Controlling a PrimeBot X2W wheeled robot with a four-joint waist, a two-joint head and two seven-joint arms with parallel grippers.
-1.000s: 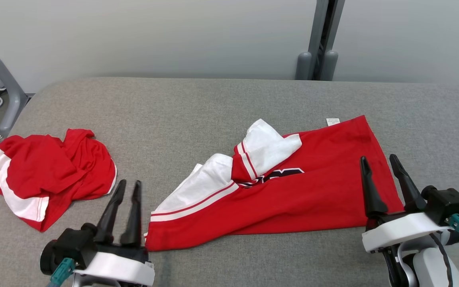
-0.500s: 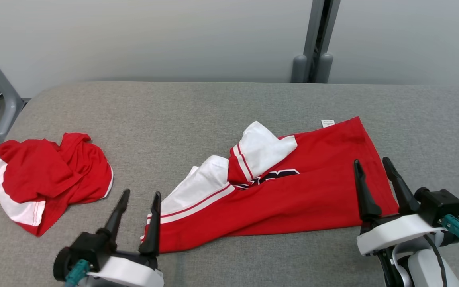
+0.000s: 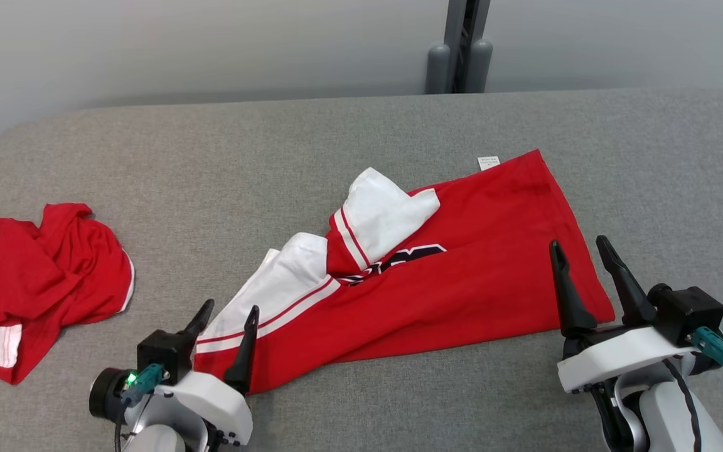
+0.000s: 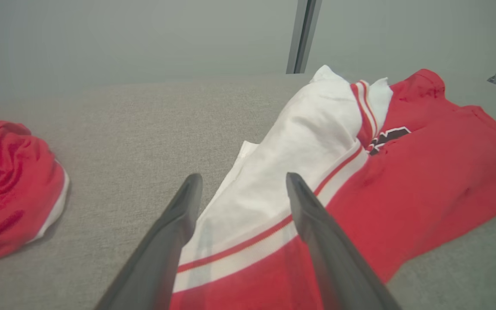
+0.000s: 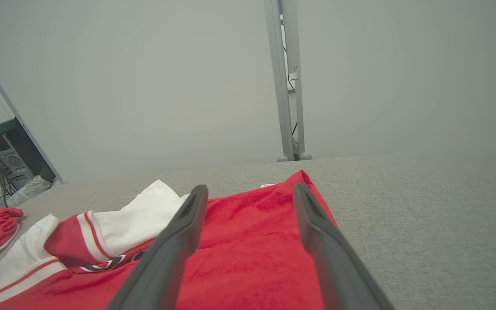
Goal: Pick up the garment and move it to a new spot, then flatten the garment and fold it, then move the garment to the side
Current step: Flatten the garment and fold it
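Garment [image 3: 462, 276] centre; 2nd red shirt [image 3: 35, 270] bunched left, well apart.

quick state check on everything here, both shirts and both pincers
spread garment, laid out in the middle, mostly flat, white sleeves bunched on top, not folded
crumpled garment, heaped at the far left, apart from both pincers
left pincer, open, at the spread garment's near left corner, gripping nothing
right pincer, open, over its right end, gripping nothing
label, sticking out at the far hem
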